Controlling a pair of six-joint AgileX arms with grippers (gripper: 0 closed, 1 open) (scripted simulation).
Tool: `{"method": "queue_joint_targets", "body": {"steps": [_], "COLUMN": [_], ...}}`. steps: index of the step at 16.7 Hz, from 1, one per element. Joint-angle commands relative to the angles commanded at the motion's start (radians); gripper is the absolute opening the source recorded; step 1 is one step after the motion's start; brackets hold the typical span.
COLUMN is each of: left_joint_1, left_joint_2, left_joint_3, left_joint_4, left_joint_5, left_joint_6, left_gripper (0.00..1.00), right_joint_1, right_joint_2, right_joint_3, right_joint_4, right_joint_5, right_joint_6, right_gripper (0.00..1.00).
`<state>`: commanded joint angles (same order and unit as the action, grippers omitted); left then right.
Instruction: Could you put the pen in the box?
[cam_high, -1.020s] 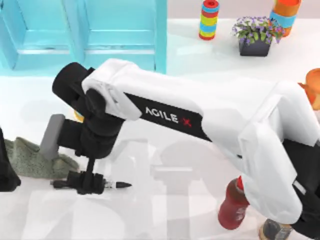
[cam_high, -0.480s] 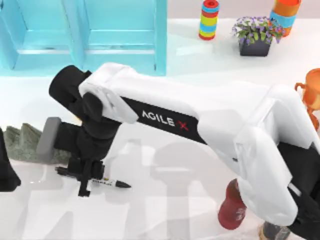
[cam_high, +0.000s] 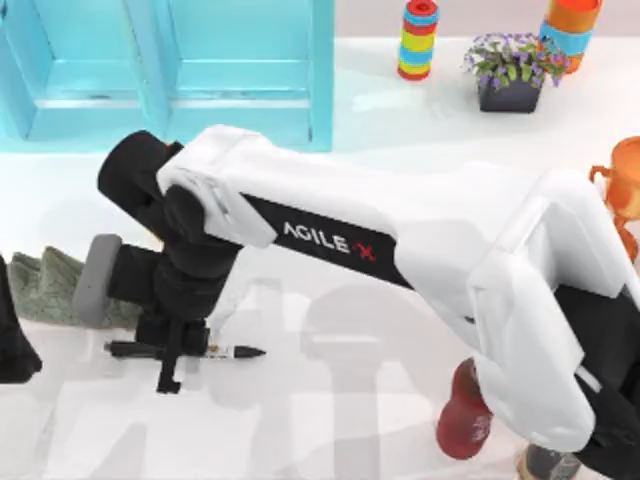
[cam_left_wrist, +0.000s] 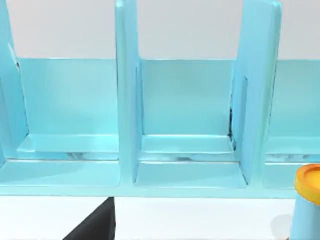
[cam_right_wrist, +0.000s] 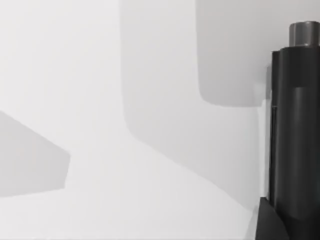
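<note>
Top view: right gripper (cam_high: 172, 352) low over the counter (cam_high: 330, 400), left of centre toward the near edge, jaws narrow and clamped across the pen (cam_high: 226, 351). Pen lying level, roughly parallel to the near edge, black tip toward the right, cap end poking out on the gripper's left, middle of the barrel covered by the fingers. Cannot tell whether resting on the counter or lifted just clear of it.

Box (cam_high: 170, 60) at the far left corner, well apart from the pen, its upright divider splitting two compartments, outer edges cut off by the frame. Between pen and box, the white right arm (cam_high: 400, 240), stretched across the middle from the right and covering much of the counter.

Green cloth (cam_high: 45, 285) crumpled just beyond the gripper, partly under the wrist. Left arm (cam_high: 12, 340) parked at the left edge, mostly out of frame. Red bottle (cam_high: 465, 415) near the front right, half hidden by the right arm. Striped ring stack (cam_high: 419, 38) and flower pot (cam_high: 512, 70) along the far side. Orange cup (cam_high: 625, 185) cut off at the right edge.

Left wrist view: box walls seen side-on, and a blue can with a yellow lid (cam_left_wrist: 307, 200) clipped at the frame's edge.

Right wrist view: dark cylinder (cam_right_wrist: 295, 150) against pale counter, hard to tell whether pen or finger.
</note>
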<state>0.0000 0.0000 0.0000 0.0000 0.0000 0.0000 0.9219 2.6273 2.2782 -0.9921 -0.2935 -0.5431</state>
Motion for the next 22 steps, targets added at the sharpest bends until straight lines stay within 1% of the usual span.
{"method": "queue_joint_targets", "body": {"steps": [2, 5, 11, 16, 22], "left_joint_1": [0.000, 0.000, 0.000, 0.000, 0.000], "left_joint_2": [0.000, 0.000, 0.000, 0.000, 0.000], "left_joint_3": [0.000, 0.000, 0.000, 0.000, 0.000], "left_joint_4": [0.000, 0.000, 0.000, 0.000, 0.000], "left_joint_5": [0.000, 0.000, 0.000, 0.000, 0.000], "left_joint_6": [0.000, 0.000, 0.000, 0.000, 0.000], "left_gripper": [1.00, 1.00, 1.00, 1.00, 1.00], "right_joint_1": [-0.005, -0.016, 0.020, 0.003, 0.003], "right_joint_2": [0.000, -0.004, 0.047, 0.104, 0.114], "right_joint_3": [0.009, 0.078, 0.374, 0.591, 0.623], "right_joint_4": [-0.014, -0.097, -0.352, -0.481, -0.502], "right_joint_5": [0.004, 0.024, 0.027, 0.007, 0.002], "right_joint_6": [-0.008, -0.032, -0.030, -0.007, 0.001], "right_gripper": [0.00, 0.00, 0.00, 0.00, 0.00]}}
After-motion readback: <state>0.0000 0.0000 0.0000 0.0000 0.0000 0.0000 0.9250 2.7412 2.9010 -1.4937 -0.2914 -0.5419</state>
